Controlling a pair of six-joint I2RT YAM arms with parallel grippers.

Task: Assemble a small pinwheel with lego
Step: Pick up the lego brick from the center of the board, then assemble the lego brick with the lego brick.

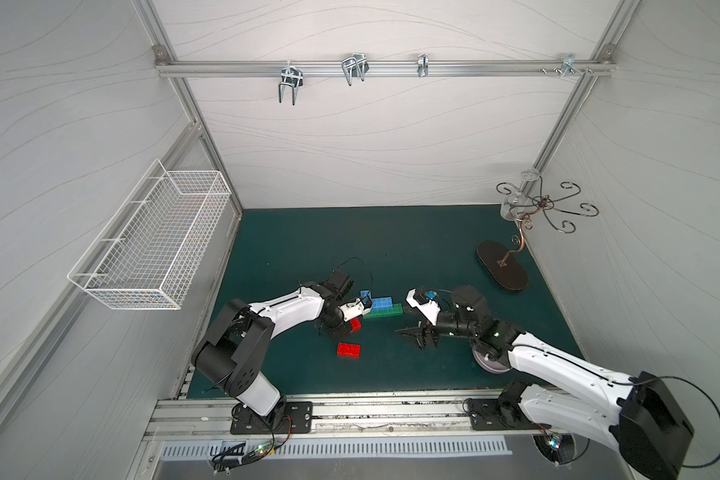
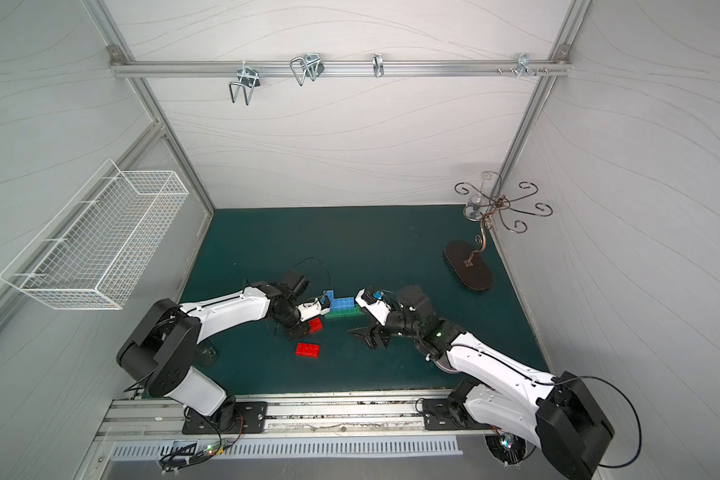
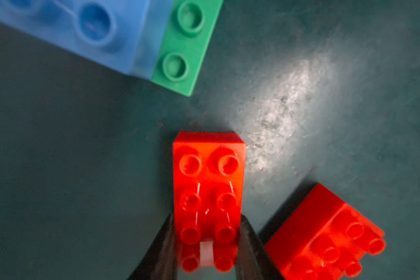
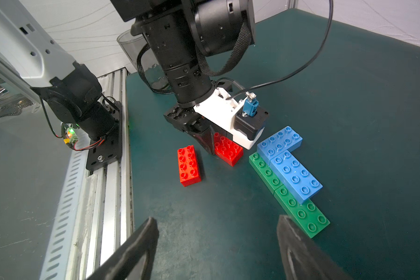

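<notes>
My left gripper (image 3: 207,216) is shut on a red lego brick (image 3: 207,174), its fingers pressing the two long sides at one end; the brick rests low on the green mat (image 4: 228,150). A second red brick (image 1: 348,349) lies loose just in front (image 4: 188,165). The pinwheel stands as a partial build: a blue brick (image 4: 296,177) sits on a row of two green bricks (image 4: 301,211), and another blue brick (image 4: 279,141) lies at right angles at its end. My right gripper (image 4: 217,218) hovers open and empty beside the green row (image 1: 383,311).
A lilac bowl (image 1: 491,365) sits under my right arm near the front edge. A dark oval hook stand (image 1: 501,270) occupies the back right. A wire basket (image 1: 154,241) hangs on the left wall. A clear cup (image 4: 136,53) stands by the left arm's base.
</notes>
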